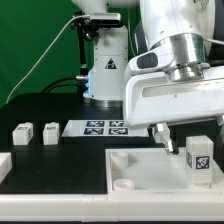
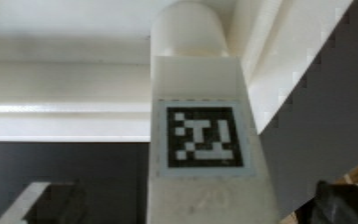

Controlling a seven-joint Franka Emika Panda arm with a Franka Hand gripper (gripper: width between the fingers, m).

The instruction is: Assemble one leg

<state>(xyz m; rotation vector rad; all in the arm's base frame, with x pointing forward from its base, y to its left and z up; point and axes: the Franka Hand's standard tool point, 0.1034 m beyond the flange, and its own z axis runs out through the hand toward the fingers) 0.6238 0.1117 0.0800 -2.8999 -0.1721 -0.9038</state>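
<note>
- Exterior view: the gripper (image 1: 163,138) hung above the white tabletop (image 1: 130,172), jaws apart, holding nothing; 1 leg (image 1: 198,159) stood upright near it, toward the exterior view's right.
- Wrist view: the leg's tag (image 2: 202,133) faced the camera; 2 dark fingers (image 2: 345,196) flanked it, neither touching.

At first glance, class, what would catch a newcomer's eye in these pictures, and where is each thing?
The large white robot arm fills the exterior view's upper right, its gripper low beside a small white plastic block with a black-and-white tag, the leg. That leg stands on the large white tray-like piece; the wrist view shows its tag close up.
</note>
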